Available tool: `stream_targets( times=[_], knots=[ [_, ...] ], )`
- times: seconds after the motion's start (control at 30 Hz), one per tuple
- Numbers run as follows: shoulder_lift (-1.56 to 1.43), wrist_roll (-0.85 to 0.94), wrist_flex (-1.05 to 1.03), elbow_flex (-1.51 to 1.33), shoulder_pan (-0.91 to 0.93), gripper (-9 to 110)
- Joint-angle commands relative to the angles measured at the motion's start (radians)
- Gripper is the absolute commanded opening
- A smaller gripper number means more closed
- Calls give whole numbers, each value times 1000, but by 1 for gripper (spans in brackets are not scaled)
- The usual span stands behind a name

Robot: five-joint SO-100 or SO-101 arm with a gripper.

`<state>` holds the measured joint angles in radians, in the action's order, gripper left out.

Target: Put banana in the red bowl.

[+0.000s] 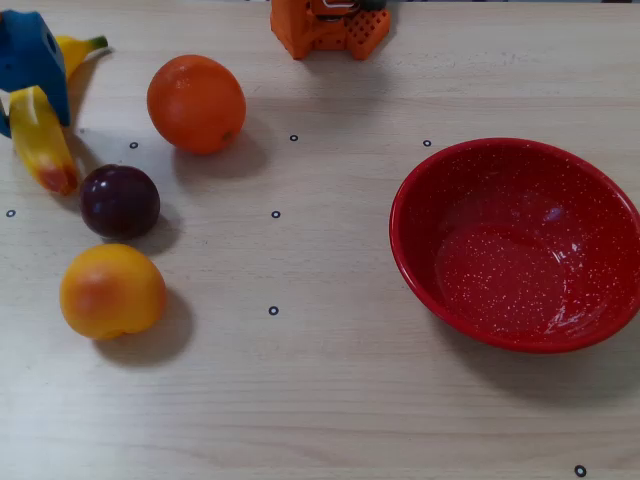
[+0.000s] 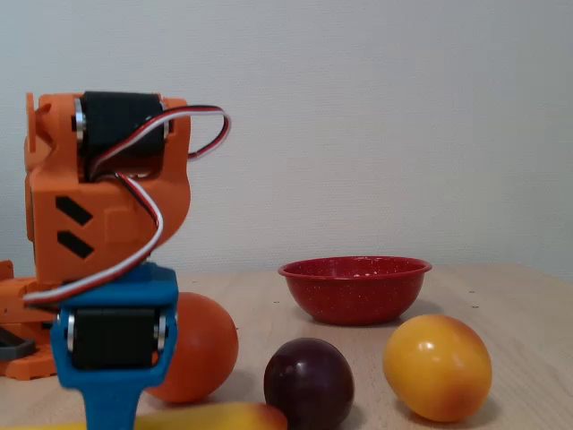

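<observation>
The yellow banana [image 1: 40, 140] lies at the far left of the overhead view, with its reddish end toward the plum and its green stem tip at the top. My blue gripper [image 1: 30, 70] is down over the banana's middle and hides it. The jaws are hidden, so I cannot tell whether they grip it. In the fixed view the blue gripper [image 2: 112, 358] stands at the lower left, with the banana [image 2: 210, 417] at the bottom edge beneath it. The red speckled bowl [image 1: 410, 215] sits empty at the right, far from the gripper; it also shows in the fixed view [image 2: 354, 291].
An orange [image 1: 196, 103], a dark plum [image 1: 120, 201] and a round yellow-orange fruit [image 1: 112, 291] lie close to the banana on its right. The orange arm base [image 1: 330, 28] stands at the table's top edge. Small black ring marks dot the wooden table.
</observation>
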<state>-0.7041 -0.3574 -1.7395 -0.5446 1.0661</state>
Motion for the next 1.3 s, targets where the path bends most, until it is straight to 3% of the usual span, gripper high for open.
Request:
stream_targets(
  times=[0.0, 0.83, 1.27],
  knots=[
    [-247, -12, -35, 58, -40, 0],
    [-588, 18, -54, -48, -183, 0],
    [-825, 106, 179, -357, -407, 0]
  ],
)
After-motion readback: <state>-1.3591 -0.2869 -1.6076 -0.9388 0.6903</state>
